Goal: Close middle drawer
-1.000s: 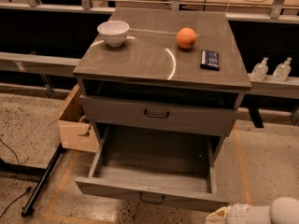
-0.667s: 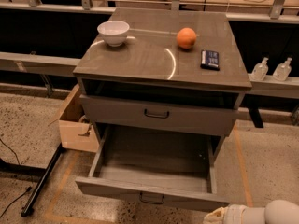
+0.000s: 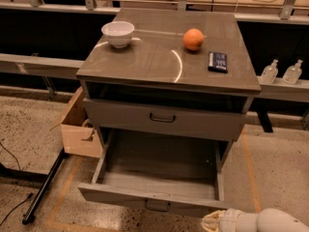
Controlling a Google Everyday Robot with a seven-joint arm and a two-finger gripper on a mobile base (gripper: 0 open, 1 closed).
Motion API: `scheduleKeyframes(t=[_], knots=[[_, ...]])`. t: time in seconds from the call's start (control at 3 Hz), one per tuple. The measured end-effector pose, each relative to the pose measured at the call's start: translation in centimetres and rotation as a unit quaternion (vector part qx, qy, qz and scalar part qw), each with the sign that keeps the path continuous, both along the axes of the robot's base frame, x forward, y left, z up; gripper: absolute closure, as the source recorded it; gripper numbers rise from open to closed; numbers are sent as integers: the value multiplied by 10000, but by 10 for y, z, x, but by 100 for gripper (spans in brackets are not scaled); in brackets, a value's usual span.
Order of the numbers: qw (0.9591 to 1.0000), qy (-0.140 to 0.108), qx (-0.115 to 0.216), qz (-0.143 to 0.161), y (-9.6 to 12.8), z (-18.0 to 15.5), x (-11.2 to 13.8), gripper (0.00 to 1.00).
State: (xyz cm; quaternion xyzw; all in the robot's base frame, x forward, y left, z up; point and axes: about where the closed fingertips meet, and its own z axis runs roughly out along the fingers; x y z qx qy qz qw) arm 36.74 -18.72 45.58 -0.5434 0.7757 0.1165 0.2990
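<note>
The middle drawer [image 3: 145,197] is pulled far out of the grey-brown cabinet [image 3: 169,62]. Its empty inside shows, and its front carries a small dark handle [image 3: 157,206]. Above it a drawer [image 3: 161,119] with a dark handle stands slightly out, with a dark gap under the cabinet top. My gripper [image 3: 212,222] comes in at the bottom right edge of the camera view. It is just left of and in front of the open drawer's front right corner. Only its pale tip and the white arm [image 3: 270,221] show.
A white bowl [image 3: 118,33], an orange [image 3: 193,39] and a dark flat packet [image 3: 217,62] lie on the cabinet top. An open cardboard box [image 3: 77,129] and a black pole [image 3: 43,187] are on the floor at the left. Two bottles [image 3: 282,72] stand on a ledge at the right.
My arm has moved a little to the left along the bottom edge, toward the open drawer's front. The drawers have not moved.
</note>
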Motion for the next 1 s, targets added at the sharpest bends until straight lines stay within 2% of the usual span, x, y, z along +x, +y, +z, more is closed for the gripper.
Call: scheduleKeyframes(t=[0.67,1.0], knots=[[9996,-295,47,-2,13,-25,28,100],[9984,-541,122,-102,16,-31,44,100]])
